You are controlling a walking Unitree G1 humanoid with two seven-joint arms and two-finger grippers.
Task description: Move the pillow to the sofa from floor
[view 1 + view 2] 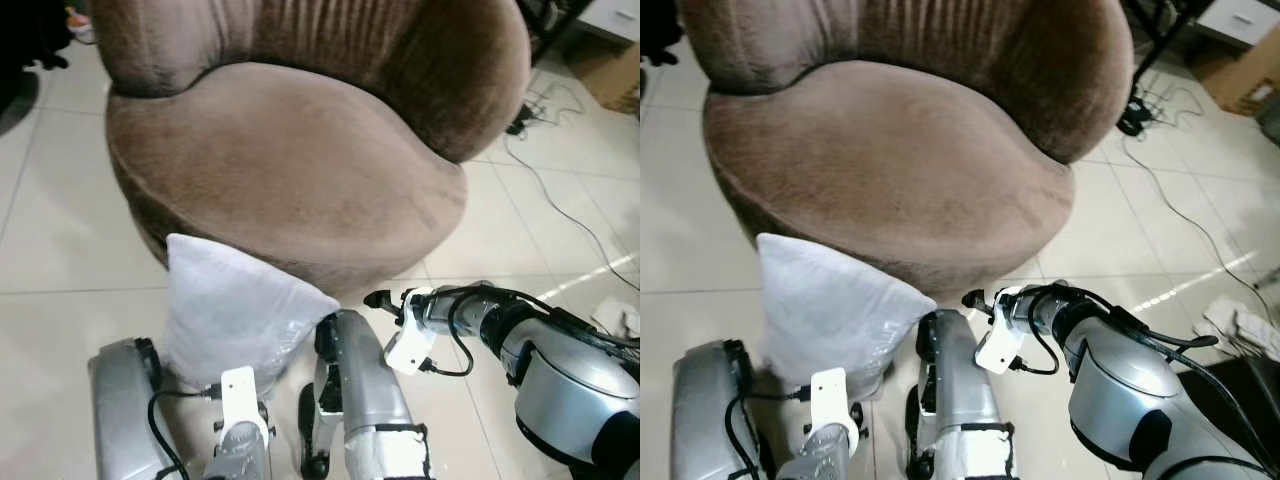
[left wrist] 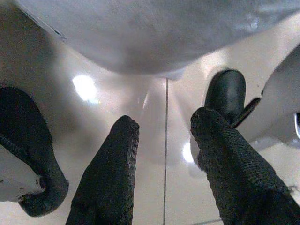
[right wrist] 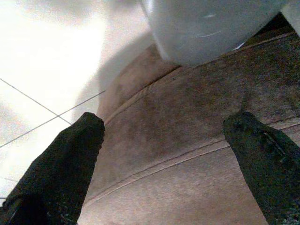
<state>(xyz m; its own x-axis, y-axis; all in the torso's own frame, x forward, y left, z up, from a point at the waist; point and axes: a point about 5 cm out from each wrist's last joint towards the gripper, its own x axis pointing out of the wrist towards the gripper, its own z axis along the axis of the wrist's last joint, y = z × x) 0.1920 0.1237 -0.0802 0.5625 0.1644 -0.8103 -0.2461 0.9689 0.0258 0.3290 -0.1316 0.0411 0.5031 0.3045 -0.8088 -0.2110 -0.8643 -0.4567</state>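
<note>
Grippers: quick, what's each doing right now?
Left gripper: open, empty, just in front of the pillow.
Right gripper: open, empty, facing the sofa.

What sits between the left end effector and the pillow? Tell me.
Nothing: in the left wrist view only bare floor tile separates the open left end effector from the pillow just ahead of it.

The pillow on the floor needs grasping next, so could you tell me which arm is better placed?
Probably left: the left gripper points at the pillow close ahead, fingers open. The right gripper faces the sofa.
</note>
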